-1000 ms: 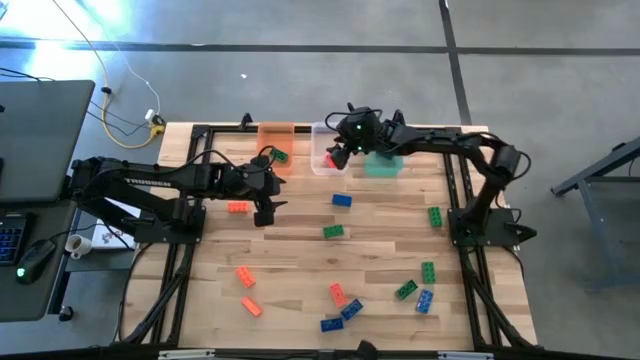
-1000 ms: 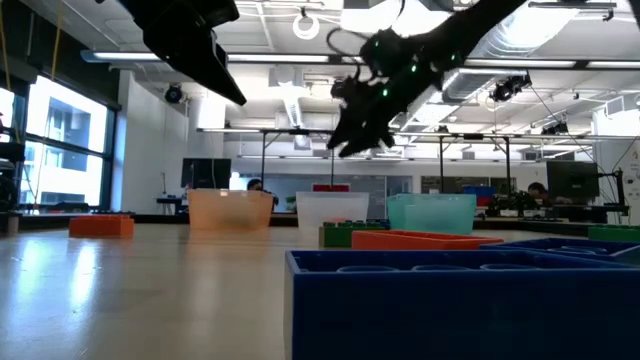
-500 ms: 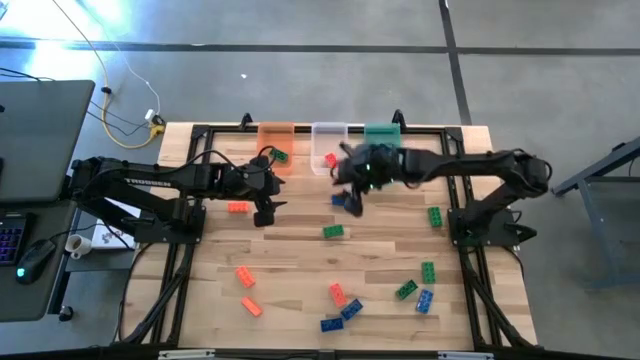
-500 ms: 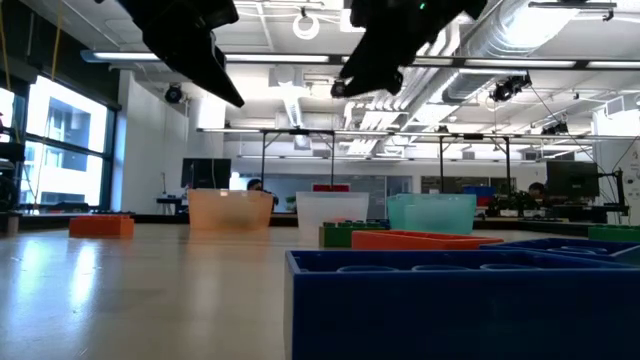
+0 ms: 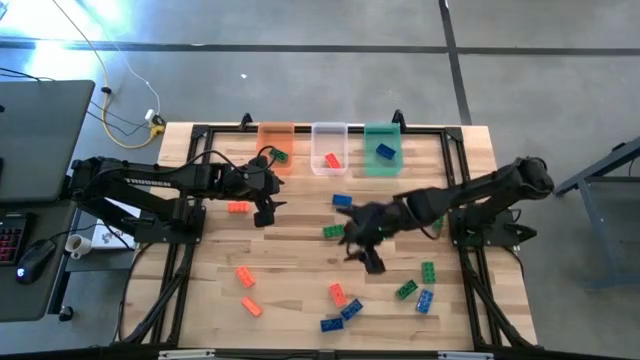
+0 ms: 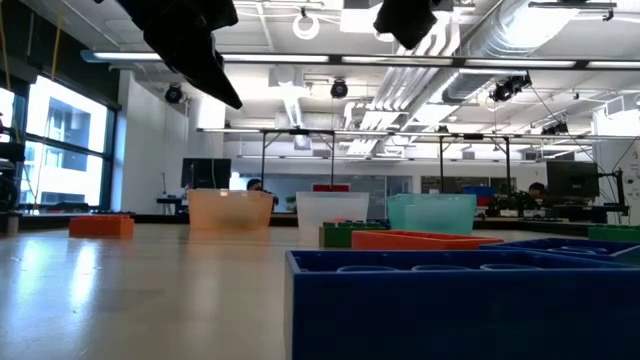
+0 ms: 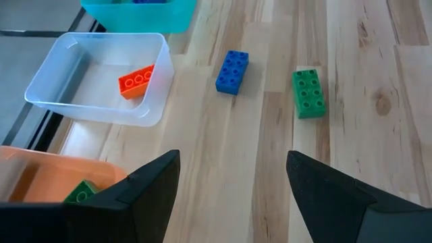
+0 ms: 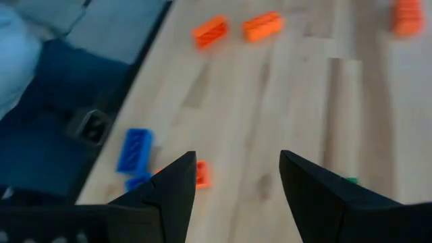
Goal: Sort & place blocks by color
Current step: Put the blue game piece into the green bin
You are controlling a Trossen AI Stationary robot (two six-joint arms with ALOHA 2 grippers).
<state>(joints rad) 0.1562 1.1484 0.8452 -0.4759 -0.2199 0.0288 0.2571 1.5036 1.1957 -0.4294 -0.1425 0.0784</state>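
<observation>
Small studded blocks lie flat, scattered on the wooden table: a blue one (image 5: pixel 342 200), green ones (image 5: pixel 333 231) (image 5: pixel 434 216), orange ones (image 5: pixel 238 207) (image 5: pixel 244 276), and a mixed cluster near the near edge (image 5: pixel 351 309). Inside the tubs, a green block (image 5: pixel 280 155) lies in the orange one, a red block (image 5: pixel 332 160) in the clear one, and a blue block (image 5: pixel 385 151) in the green one. My left gripper (image 5: pixel 265 212) (image 7: pixel 233 155) hangs open and empty near the orange tub. My right gripper (image 5: pixel 370 258) (image 8: pixel 237 156) is open and empty above mid-table.
Three tubs stand in a row at the far edge: orange (image 5: pixel 276 132), clear (image 5: pixel 328 133), green (image 5: pixel 381 131). A green block lies between my two grippers. In the low view a blue block (image 6: pixel 460 300) fills the foreground. A desk with a keyboard stands off the table's left.
My right gripper has swung from above the clear and green tubs at the far edge toward the near edge, to mid-table, staying open. With the arm gone, the green tub and a blue block in it show. My left arm has kept still.
</observation>
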